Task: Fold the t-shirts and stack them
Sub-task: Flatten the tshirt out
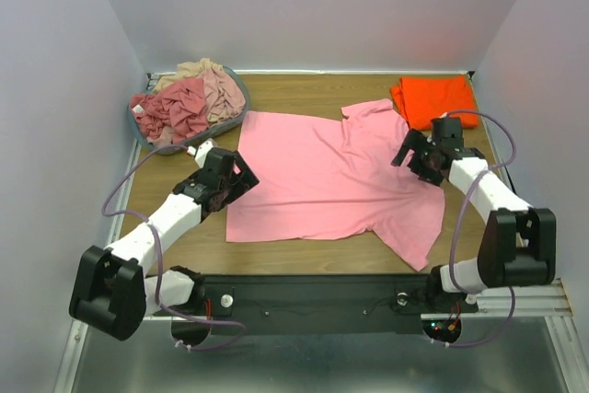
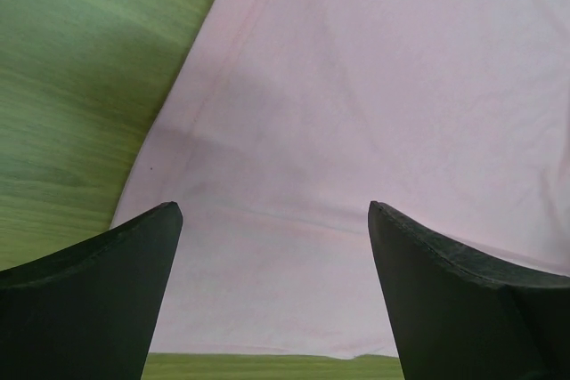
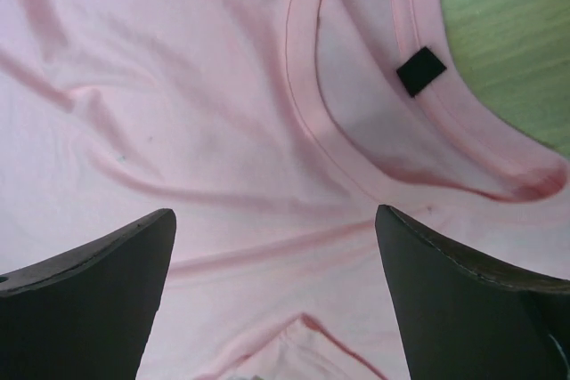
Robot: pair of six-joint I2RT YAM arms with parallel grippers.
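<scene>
A light pink t-shirt (image 1: 331, 177) lies spread flat across the middle of the table, its neck toward the right. My left gripper (image 1: 241, 175) is open and empty over the shirt's left hem edge; the left wrist view shows the pink cloth (image 2: 356, 113) between the fingers. My right gripper (image 1: 409, 156) is open and empty above the collar area; the right wrist view shows the collar (image 3: 356, 140) with a black tag (image 3: 420, 71). A folded bright orange t-shirt (image 1: 434, 98) lies at the back right. Dusty rose and beige shirts (image 1: 189, 98) are heaped in the basket.
The grey-blue oval basket (image 1: 226, 125) stands at the back left corner. The wooden table (image 1: 166, 177) is walled on three sides. A cable loops from each arm, one beside the left arm (image 1: 120, 192) and one beside the right arm (image 1: 504, 135).
</scene>
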